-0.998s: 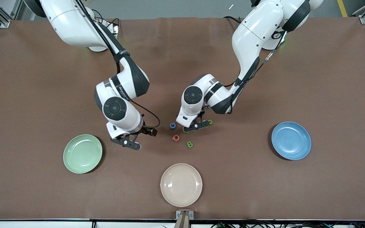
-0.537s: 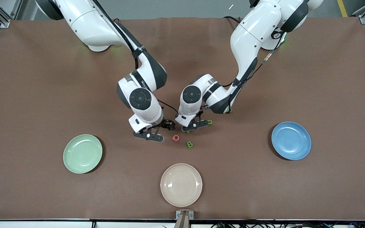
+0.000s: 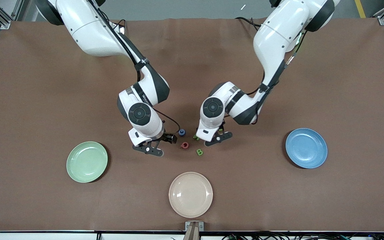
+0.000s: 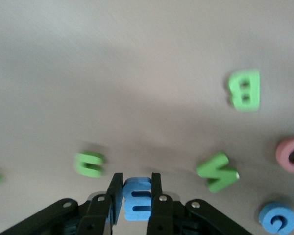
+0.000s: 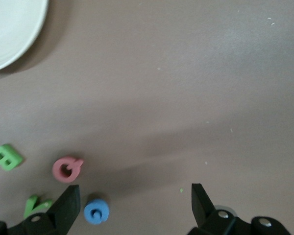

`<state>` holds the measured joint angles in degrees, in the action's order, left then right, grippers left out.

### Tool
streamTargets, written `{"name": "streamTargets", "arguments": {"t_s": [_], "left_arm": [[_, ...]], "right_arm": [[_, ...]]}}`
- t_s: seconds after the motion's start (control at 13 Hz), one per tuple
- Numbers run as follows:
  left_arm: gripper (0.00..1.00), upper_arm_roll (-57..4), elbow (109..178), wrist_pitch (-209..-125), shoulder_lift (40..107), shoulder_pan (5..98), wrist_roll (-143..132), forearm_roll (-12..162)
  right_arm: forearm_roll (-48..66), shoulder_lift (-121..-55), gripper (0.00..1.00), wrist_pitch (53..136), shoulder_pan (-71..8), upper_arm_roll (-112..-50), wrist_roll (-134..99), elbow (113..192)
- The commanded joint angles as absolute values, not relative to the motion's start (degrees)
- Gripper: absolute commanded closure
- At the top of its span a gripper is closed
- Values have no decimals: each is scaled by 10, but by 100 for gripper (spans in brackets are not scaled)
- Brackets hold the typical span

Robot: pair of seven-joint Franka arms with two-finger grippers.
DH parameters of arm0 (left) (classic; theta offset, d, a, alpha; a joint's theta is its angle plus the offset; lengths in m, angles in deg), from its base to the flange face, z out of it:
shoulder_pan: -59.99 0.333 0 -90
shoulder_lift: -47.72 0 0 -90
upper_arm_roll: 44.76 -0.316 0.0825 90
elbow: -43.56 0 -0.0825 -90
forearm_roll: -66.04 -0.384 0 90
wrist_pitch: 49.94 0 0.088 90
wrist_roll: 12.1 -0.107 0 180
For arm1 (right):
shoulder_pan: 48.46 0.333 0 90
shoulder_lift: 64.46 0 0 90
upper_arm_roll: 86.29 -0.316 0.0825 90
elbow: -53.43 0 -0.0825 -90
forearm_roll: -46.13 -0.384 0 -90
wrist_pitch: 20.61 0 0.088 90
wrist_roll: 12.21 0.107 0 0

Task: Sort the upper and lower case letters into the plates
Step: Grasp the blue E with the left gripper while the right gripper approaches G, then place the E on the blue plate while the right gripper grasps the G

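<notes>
Already low in the left wrist view, the left gripper pinches blue m; lift it straight, clear of N. Right gripper, wide and empty, hangs beside G. All three plates lie bare.

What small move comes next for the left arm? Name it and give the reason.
Probably set it down near the other letters. The left gripper is shut on the blue m, above the table, while the green B, green N, pink Q and blue G lie loose. All three sorting plates look bare, so that choice is a guess.
</notes>
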<state>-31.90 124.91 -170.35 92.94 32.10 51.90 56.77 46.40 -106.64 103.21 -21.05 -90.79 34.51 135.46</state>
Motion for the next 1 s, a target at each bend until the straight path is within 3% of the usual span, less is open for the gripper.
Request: {"name": "streamTargets", "arguments": {"t_s": [0.0,0.23,0.38,0.69,0.92], "left_arm": [[100,-317,1264,-1638,866,356,501,527],[100,-317,1263,-1614,847,424,452,509],[100,-317,1263,-1615,845,460,443,509],[100,-317,1274,-1615,845,545,393,509],[100,-315,1292,-1619,851,607,350,509]], "right_arm": [[462,-1081,0,1063,-203,-914,354,1365],[463,-1083,0,1081,-174,-914,360,1389],[462,-1084,0,1137,-153,-914,360,1428],[463,-1096,3,1148,-122,-914,390,1433],[464,-1101,14,1152,-121,-914,390,1433]]}}
